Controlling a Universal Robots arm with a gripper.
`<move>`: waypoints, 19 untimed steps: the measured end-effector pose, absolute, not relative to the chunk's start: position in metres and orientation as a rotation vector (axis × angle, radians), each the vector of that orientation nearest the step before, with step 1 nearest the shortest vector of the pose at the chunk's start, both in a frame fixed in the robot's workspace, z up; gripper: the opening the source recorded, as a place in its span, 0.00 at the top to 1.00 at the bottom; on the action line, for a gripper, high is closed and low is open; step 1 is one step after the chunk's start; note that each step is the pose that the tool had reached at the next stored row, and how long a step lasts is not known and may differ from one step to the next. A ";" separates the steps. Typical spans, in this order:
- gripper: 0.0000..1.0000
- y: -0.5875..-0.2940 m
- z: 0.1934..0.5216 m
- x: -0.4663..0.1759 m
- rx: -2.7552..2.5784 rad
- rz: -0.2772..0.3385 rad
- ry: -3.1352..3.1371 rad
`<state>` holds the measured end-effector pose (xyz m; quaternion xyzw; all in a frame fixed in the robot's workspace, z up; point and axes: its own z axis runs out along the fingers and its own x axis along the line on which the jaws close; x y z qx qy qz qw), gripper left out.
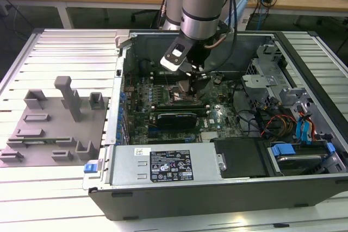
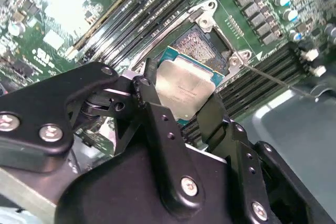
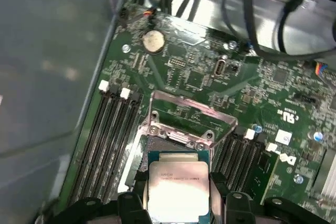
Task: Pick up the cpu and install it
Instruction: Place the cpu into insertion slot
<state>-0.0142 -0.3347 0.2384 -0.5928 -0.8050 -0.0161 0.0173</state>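
Note:
The cpu, a small square chip with a silvery top and a thin teal rim, sits between my two black fingers. My gripper is shut on its opposite edges. It hangs tilted, just above and partly over the open motherboard socket. In the first wrist view the cpu is held in the gripper, close in front of the socket, whose metal load frame is raised. In the exterior view my gripper reaches down into the open computer case over the motherboard's middle.
Memory slots flank the socket on both sides. The case holds a power supply, a drive bay with cables and a black card. A gray fixture tray lies on the table at the exterior view's left.

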 end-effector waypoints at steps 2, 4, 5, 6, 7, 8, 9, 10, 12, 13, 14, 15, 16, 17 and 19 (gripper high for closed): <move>0.45 -0.335 0.238 -0.014 -1.924 -0.052 -2.440; 0.45 -0.335 0.238 -0.014 -1.966 -0.053 -2.407; 0.45 -0.335 0.238 -0.014 -1.986 -0.053 -2.391; 0.45 -0.335 0.238 -0.014 -2.009 -0.054 -2.372; 0.45 -0.335 0.238 -0.014 -2.028 -0.054 -2.356; 0.45 -0.335 0.238 -0.014 -2.056 -0.055 -2.333; 0.45 -0.335 0.238 -0.014 -2.092 -0.055 -2.301; 0.45 -0.335 0.238 -0.014 -2.110 -0.056 -2.285; 0.45 -0.335 0.238 -0.014 -2.150 -0.048 -2.256; 0.45 -0.335 0.238 -0.015 -2.156 -0.049 -2.262; 0.45 -0.335 0.237 -0.015 -2.164 -0.059 -2.271; 0.45 -0.335 0.236 -0.016 -2.171 -0.075 -2.278; 0.45 -0.335 0.236 -0.016 -2.173 -0.080 -2.281; 0.45 -0.335 0.235 -0.018 -2.175 -0.085 -2.283; 0.45 -0.335 0.233 -0.019 -2.176 -0.086 -2.284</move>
